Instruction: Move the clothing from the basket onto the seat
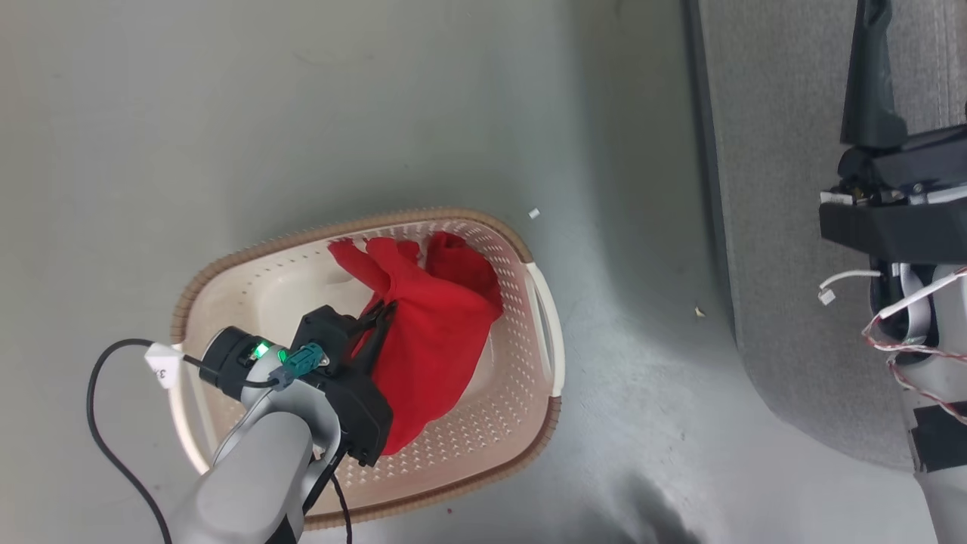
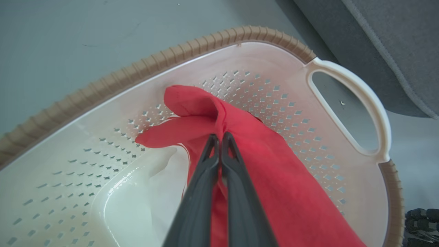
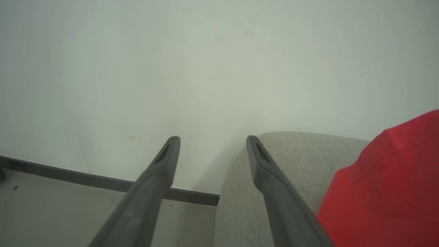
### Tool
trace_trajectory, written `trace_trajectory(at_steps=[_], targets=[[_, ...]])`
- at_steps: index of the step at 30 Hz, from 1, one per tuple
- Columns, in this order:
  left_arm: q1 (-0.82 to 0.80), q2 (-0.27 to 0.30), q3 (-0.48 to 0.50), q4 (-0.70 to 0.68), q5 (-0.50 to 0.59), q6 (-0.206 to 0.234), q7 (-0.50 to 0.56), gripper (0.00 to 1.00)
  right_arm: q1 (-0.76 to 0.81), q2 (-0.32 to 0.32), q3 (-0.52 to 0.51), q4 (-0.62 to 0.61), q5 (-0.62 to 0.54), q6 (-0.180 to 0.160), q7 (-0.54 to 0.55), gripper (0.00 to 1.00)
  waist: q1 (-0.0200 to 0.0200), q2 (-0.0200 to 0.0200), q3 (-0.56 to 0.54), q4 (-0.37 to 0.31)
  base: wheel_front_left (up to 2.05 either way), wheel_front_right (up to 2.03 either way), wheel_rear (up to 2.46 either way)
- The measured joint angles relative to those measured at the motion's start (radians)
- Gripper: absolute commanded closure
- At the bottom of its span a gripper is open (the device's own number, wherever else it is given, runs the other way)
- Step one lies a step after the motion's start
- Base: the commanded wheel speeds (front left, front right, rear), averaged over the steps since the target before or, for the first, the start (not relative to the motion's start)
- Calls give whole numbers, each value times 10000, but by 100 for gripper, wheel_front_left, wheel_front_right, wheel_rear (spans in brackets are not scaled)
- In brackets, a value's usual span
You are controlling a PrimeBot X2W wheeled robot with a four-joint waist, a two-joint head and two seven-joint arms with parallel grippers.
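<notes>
The cream basket (image 1: 227, 261) with its brown rim stands on the floor at the lower left of the head view. Red clothing (image 1: 438, 332) lies inside it, gathered to a peak where my left gripper (image 1: 384, 308) is shut on a fold. The left wrist view shows the left gripper (image 2: 219, 136) pinching the clothing (image 2: 274, 178) clear of the basket wall (image 2: 85, 161). My right gripper (image 3: 212, 141) stands open and holds nothing, over the grey seat (image 3: 301, 161); its dark finger (image 1: 870, 83) shows above the seat (image 1: 778, 227). Another piece of red clothing (image 3: 394, 185) rests on the seat.
The basket's white handle (image 2: 360, 92) faces the seat's edge (image 2: 394, 41). Small scraps (image 1: 534, 214) lie on the grey floor between basket and seat. A pale wall with a dark baseboard (image 3: 103, 181) runs beyond the seat. Loose wires (image 1: 906, 347) hang by my right arm.
</notes>
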Motion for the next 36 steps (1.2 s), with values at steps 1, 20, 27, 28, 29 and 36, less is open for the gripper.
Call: trace_trajectory(at_steps=[1,20,27,28,29,36], targets=[[12,-31,40,-35,-98,-2,-6,100,42,-19,0,84,-4,4,0,0,0,0,-113,66,0,0,0],[210,460,54,-1227,-384,-2,-263,100,1580,-15,128,1448,-65,257,4,0,-1,0,-2745,1278,0,0,0],[246,897,-232,-1810,-497,-2,-267,100,1947,261,376,1879,-21,357,6,0,-2,-1,-3821,1544,0,0,0],[301,957,-259,-1906,-583,-2,-267,100,2011,290,407,1979,-17,372,6,0,-1,-1,-3974,1568,0,0,0],[378,999,-309,-1987,-717,-2,-268,100,2075,316,437,2063,8,403,8,0,-1,-1,-4126,1591,0,0,0],[745,1363,-708,-2615,-1007,-2,-268,100,2735,493,646,2489,38,566,10,0,-2,-1,-5208,1665,0,0,0]])
